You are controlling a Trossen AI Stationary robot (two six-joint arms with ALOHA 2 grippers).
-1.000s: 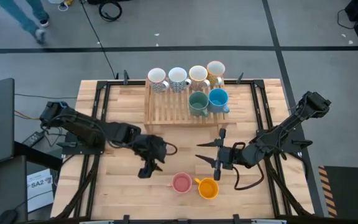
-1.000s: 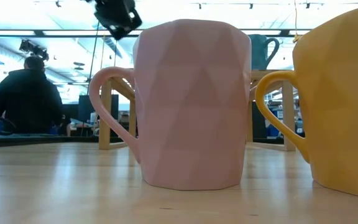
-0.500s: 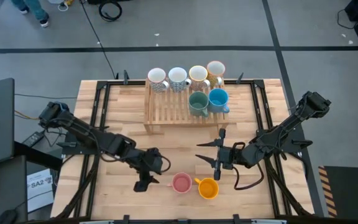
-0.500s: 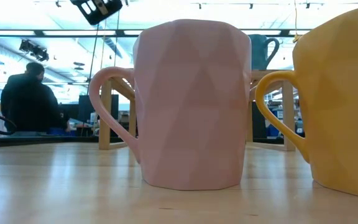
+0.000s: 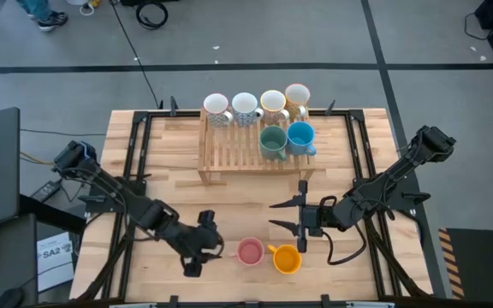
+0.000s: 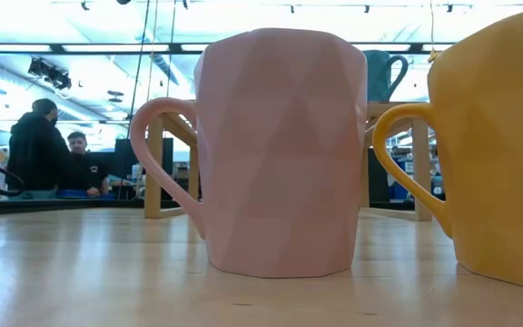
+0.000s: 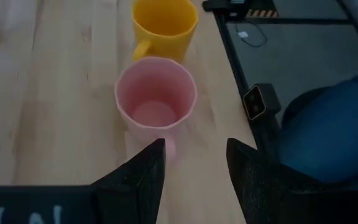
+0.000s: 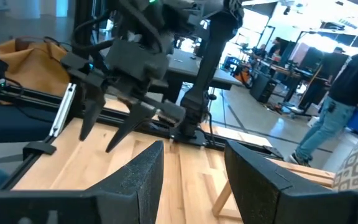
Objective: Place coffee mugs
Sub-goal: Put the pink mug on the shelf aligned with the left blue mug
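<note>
Two coffee mugs stand upright on the table near its front edge: a pink one (image 5: 249, 251) (image 7: 156, 102) (image 6: 280, 154) and a yellow-orange one (image 5: 287, 258) (image 7: 164, 25) (image 6: 498, 154). My left gripper (image 5: 212, 248) (image 7: 194, 155) hangs open just left of the pink mug and points at it; the mug's handle (image 7: 169, 148) faces the fingers. My right gripper (image 5: 279, 216) (image 8: 194, 162) hovers open behind the two mugs with nothing between its fingers. Several more mugs stand on a wooden rack (image 5: 229, 154) at the back, among them a green one (image 5: 272, 141) and a blue one (image 5: 300, 137).
The slatted wooden rack fills the middle of the table's far side. Dark metal frame rails (image 5: 135, 171) run along both table sides. Bare wood lies between the rack and the two front mugs. People (image 6: 53, 154) stand in the room beyond.
My left gripper has swung toward the table's near edge and turned toward the pink mug, leaving the top of the low view. Its fingers have stayed open. The mugs have not moved.
</note>
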